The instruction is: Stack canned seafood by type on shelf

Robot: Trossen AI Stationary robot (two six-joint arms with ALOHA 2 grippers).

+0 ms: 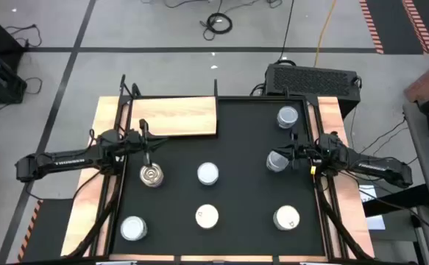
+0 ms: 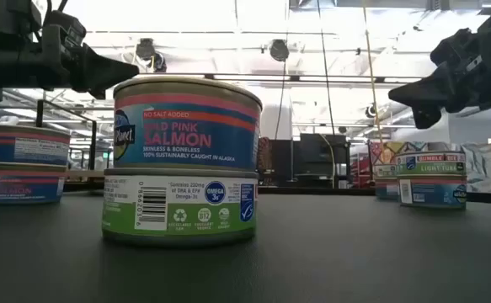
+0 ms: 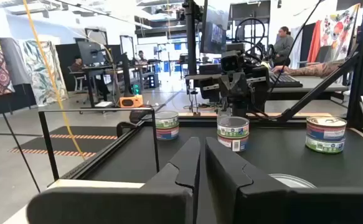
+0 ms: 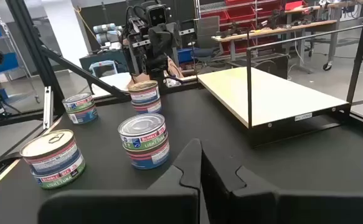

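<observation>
From above, the wooden shelf (image 1: 174, 117) lies bare at the table's (image 1: 243, 184) far left corner. Seven spots of tins (image 1: 208, 174) are scattered over the black mat, none on the shelf. The left hand (image 1: 149, 152) hangs above a gold-topped stack (image 1: 151, 175) just in front of the shelf; the right hand (image 1: 286, 157) hovers by a tin (image 1: 277, 160) on the right side.

At table height, a salmon tin (image 2: 186, 122) sits squarely on a green-labelled one (image 2: 180, 208) (two high).

The left wrist view shows its fingers (image 3: 180, 171) nearly together, holding nothing.

The right wrist view shows fingers (image 4: 184, 171) closed and empty, with a Bumble Bee stack (image 4: 145, 140) near.
</observation>
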